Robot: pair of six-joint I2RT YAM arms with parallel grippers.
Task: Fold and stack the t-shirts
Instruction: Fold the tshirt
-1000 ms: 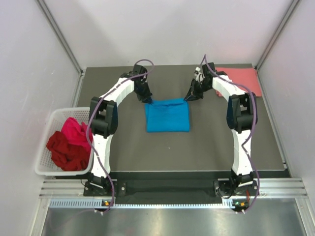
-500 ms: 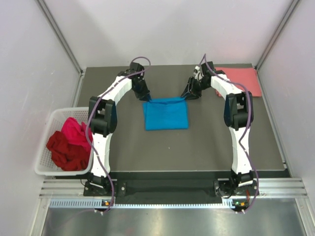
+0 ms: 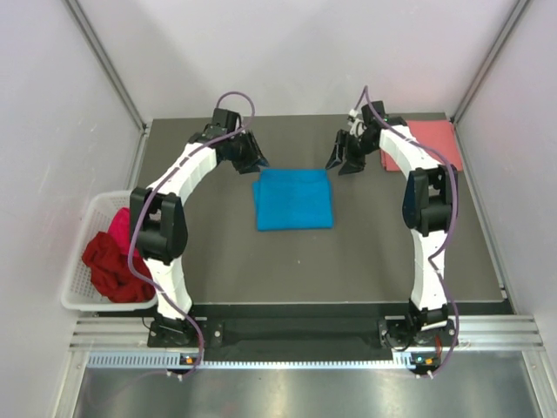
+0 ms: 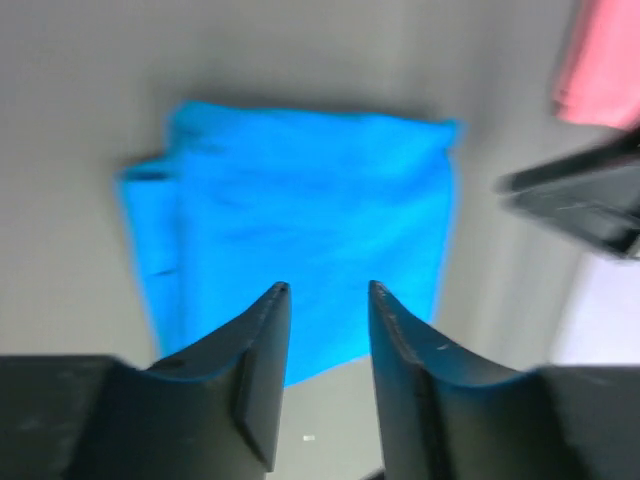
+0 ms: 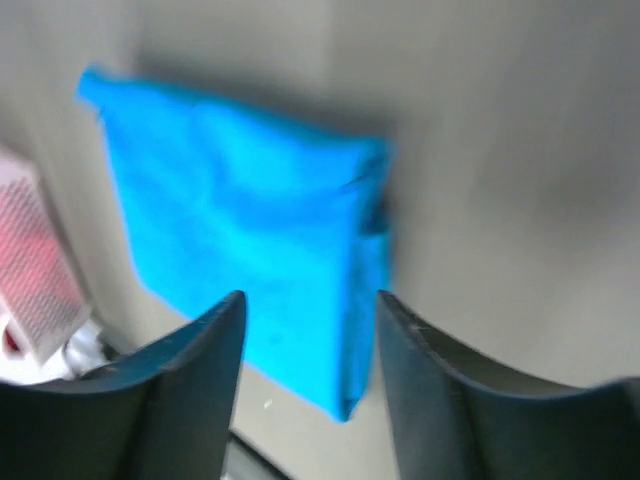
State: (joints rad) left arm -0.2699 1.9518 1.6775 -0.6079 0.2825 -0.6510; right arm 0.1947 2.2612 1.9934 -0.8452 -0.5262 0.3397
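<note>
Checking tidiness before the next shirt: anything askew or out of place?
The blue shirt's lower layer sticks out a little at its left edge. The blue shirt lies folded flat in the middle of the table, the pink shirt folded at its far right corner.

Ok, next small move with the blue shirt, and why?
Probably lower the right hand to the right edge of the blue t-shirt to carry it onto the salmon pink t-shirt. The blue one lies folded mid-table, this hand and the left hand hang open by its far corners, and the pink one lies folded far right.
</note>
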